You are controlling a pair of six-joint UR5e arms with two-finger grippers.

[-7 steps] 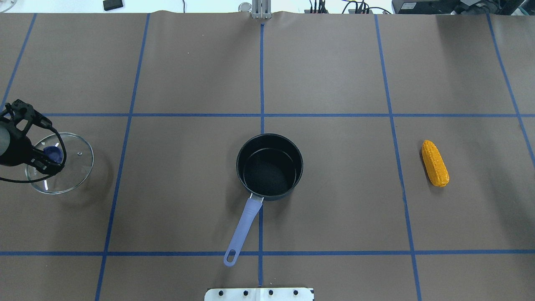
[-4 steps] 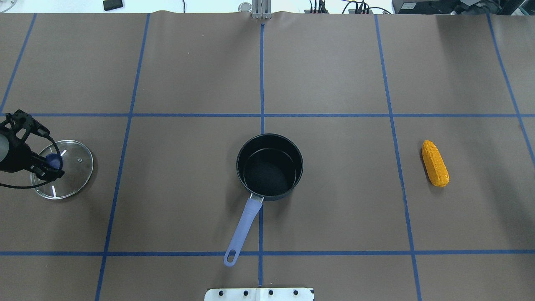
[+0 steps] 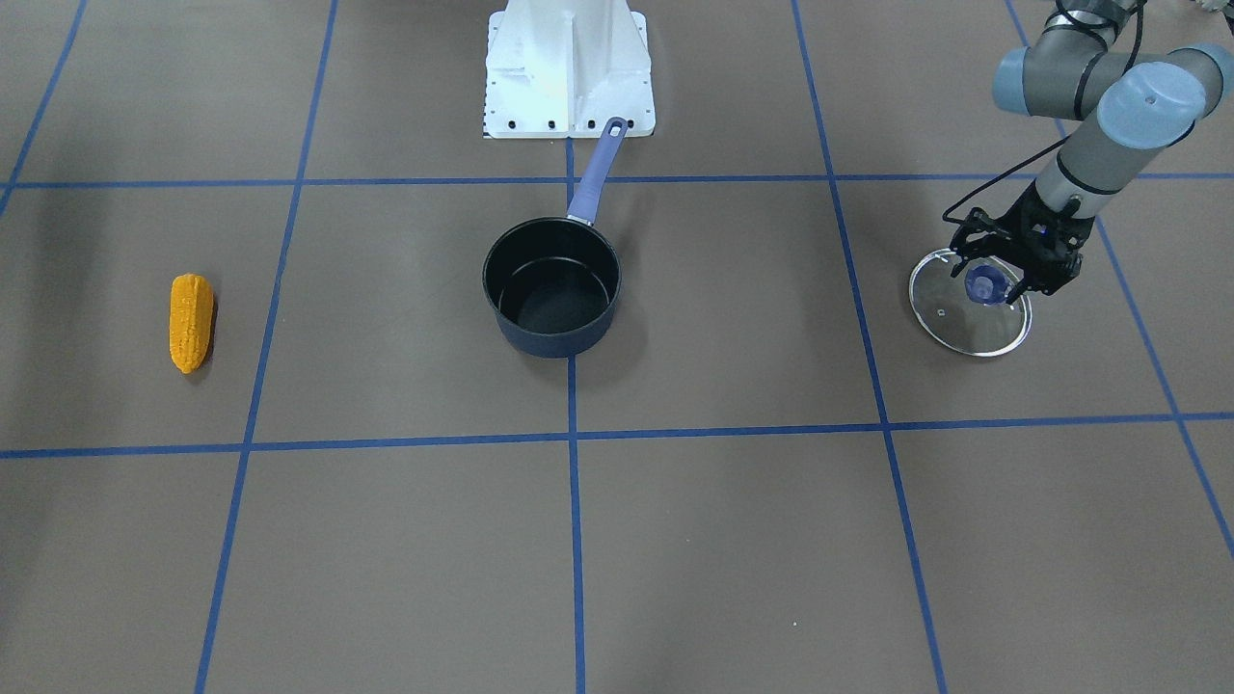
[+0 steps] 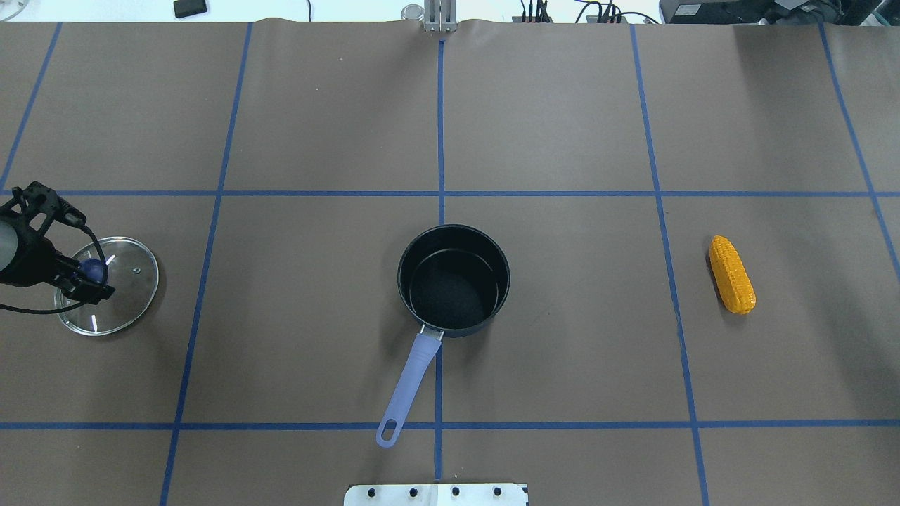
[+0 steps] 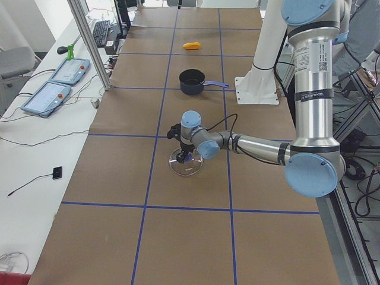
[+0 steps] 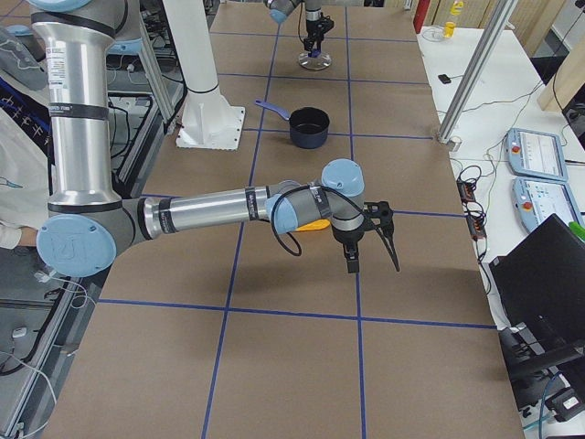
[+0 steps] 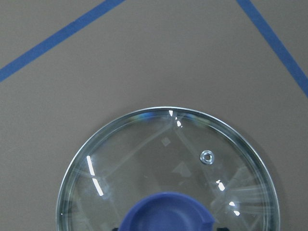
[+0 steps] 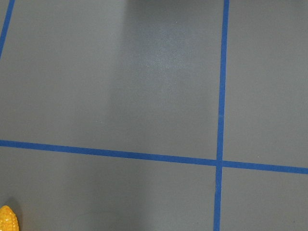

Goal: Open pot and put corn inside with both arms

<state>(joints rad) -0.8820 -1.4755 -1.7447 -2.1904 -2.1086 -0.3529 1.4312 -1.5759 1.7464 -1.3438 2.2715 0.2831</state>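
The dark navy pot [image 4: 453,277] stands open at the table's middle, its lavender handle [image 4: 410,383] pointing at the robot's base. It also shows in the front view [image 3: 551,289]. The glass lid [image 4: 123,295] lies flat on the table at the far left. My left gripper [image 4: 88,275] is opening around its blue knob [image 7: 167,214], as the front view [image 3: 993,281] also shows. The corn [image 4: 731,274] lies on the table at the far right, alone. My right gripper [image 6: 375,265] shows only in the exterior right view, above the table just past the corn; it is wide open.
The white pedestal base [image 3: 569,67] stands behind the pot's handle. Blue tape lines [image 4: 439,126] grid the brown table cover. An aluminium post [image 4: 437,14] stands at the far edge. Teach pendants [image 5: 56,83] lie on the side table.
The left gripper has lowered the lid down onto the table; it looks smaller and flat now. Pot and corn have not moved.
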